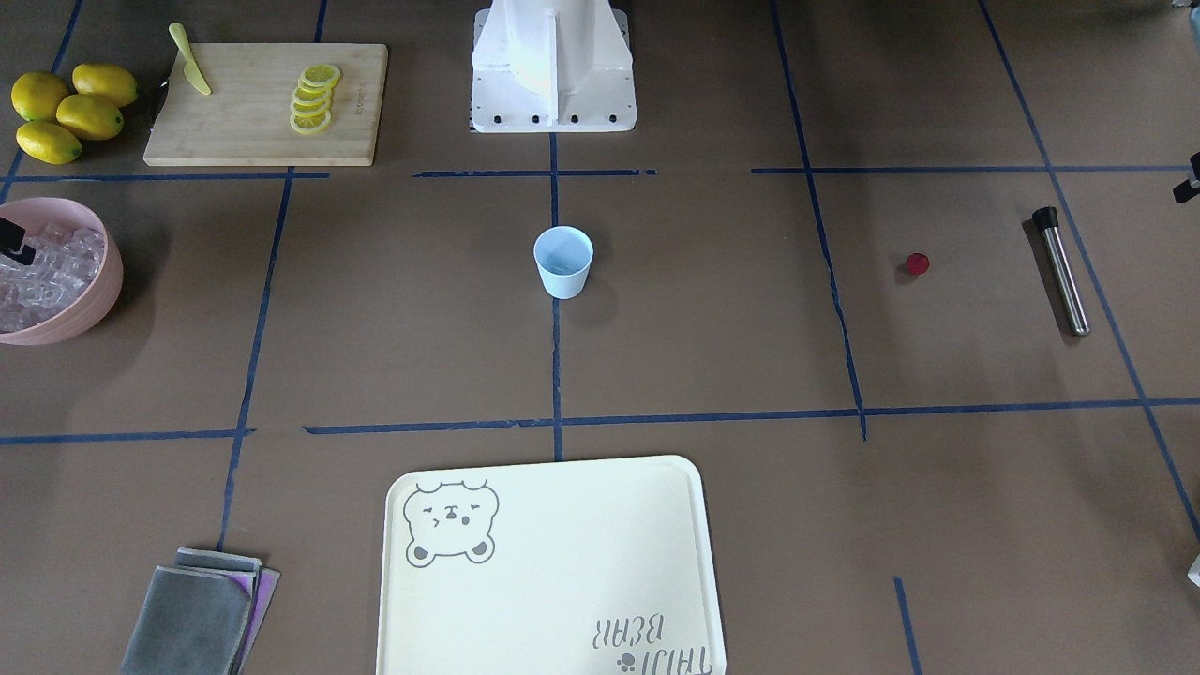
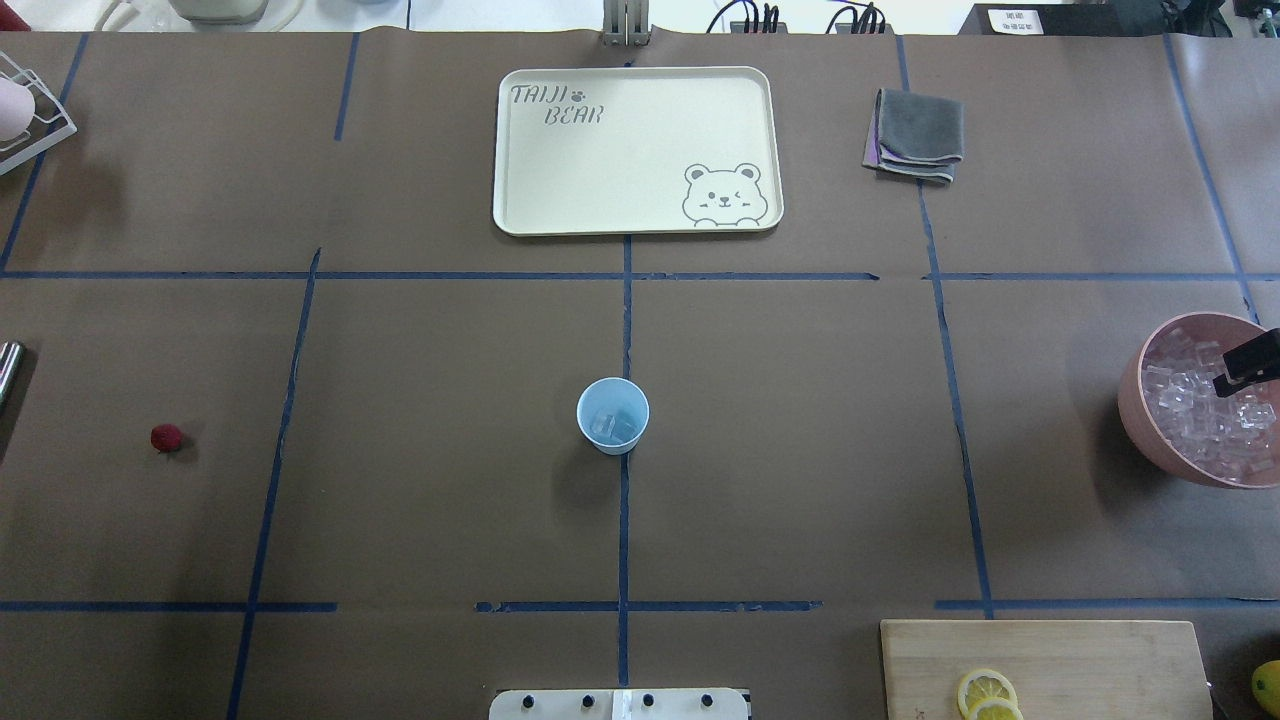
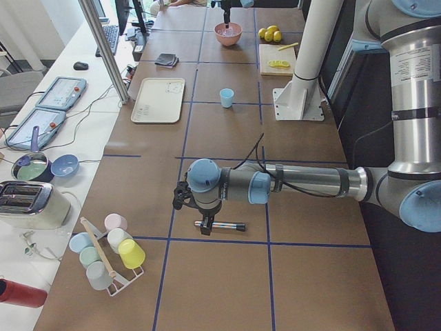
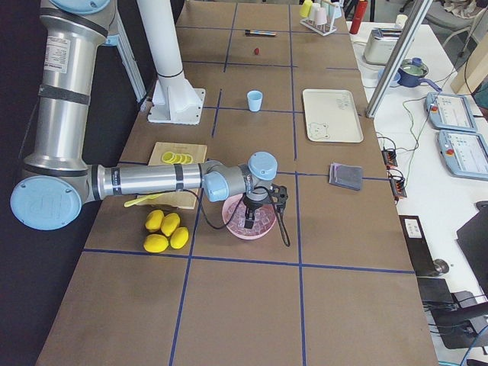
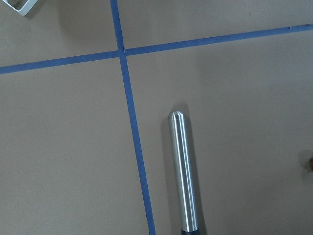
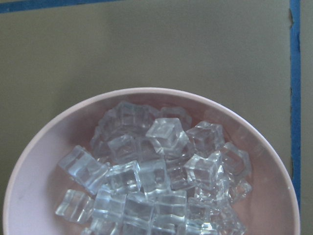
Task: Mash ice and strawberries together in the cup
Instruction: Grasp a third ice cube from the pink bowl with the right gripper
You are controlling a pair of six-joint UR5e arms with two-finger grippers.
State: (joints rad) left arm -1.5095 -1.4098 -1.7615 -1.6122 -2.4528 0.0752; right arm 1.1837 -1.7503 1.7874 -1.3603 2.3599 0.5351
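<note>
Across brown taped tabletop (image 2: 400,450), a tiny red strawberry (image 2: 166,438) is left waiting left of the pale blue plastic cup (image 1: 563,281), where clear ice cubes (image 2: 614,427) are held; right of it, the right gripper (image 2: 1248,362) is poised over a pink bowl (image 2: 1130,400), seemingly for more; its spread cannot be told.

Robot's left arm (image 3: 303,183) is stretching out level over the counter (image 3: 227,138) at its own left end. The forearm is horizontal and the wrist bent, so the left tool (image 3: 204,222) is pointing straight down, hanging well above the counter. Its right arm (image 4: 145,181) is reaching out level the same way at the opposite end, right tool (image 4: 249,219) pointing down. One dark finger (image 2: 1250,360) of the right tool is poking in at the overhead view's right edge. Jaw spread on both tools: can't tell.
</note>
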